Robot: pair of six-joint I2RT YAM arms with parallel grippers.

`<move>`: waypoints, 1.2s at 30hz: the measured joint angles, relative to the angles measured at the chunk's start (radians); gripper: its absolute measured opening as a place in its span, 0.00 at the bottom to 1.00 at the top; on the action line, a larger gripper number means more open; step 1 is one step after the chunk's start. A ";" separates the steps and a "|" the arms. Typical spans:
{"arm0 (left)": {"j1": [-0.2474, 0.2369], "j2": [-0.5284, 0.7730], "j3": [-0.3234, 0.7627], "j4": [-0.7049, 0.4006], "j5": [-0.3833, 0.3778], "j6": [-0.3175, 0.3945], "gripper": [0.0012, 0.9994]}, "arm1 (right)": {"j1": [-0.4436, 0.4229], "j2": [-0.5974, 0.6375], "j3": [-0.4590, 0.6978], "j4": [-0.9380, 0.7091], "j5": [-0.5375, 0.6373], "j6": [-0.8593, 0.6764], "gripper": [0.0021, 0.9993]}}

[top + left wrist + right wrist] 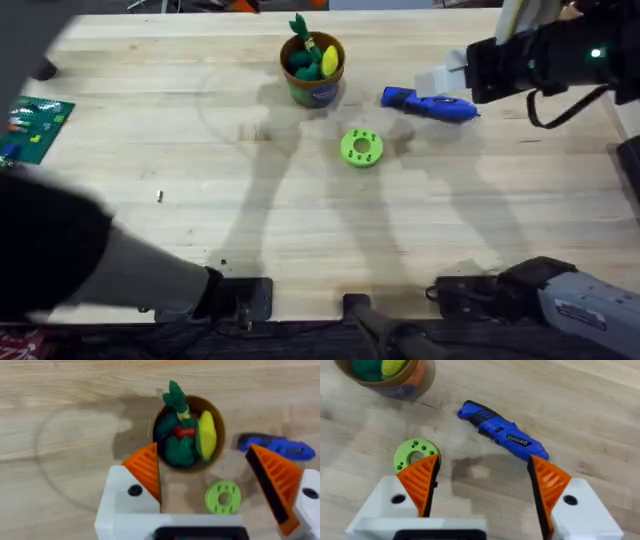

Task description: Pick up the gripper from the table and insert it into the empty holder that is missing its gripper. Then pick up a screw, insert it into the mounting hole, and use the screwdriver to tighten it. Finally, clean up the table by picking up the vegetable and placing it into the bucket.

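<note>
Our vegetable (179,404) already stands in the bucket (313,92) near the bench's far edge, the screwdriver (430,104) lying just beside. Both the left gripper (212,477) and right gripper (482,477) gape wide, holding nothing. We should withdraw gently, clear of the green disc (361,147).

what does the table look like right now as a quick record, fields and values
bucket: upright on the table, holds green and yellow toy pieces
vegetable: in the bucket, leafy top poking above the rim
screwdriver: lying flat beside the bucket
green disc: flat on the table, in front of the bucket
small part: lying alone toward the left, too small to identify
left gripper: open, holding nothing
right gripper: open, holding nothing, over the screwdriver
</note>
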 joint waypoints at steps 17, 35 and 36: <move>0.004 -0.279 -0.122 -0.374 -0.116 0.103 0.99 | 0.000 -0.058 0.000 -0.009 0.000 0.000 0.97; 0.004 -0.336 -0.311 -0.296 -0.117 0.105 0.99 | 0.000 -0.066 0.000 -0.026 0.000 0.000 0.97; 0.004 -0.336 -0.311 -0.296 -0.117 0.105 0.99 | 0.000 -0.066 0.000 -0.026 0.000 0.000 0.97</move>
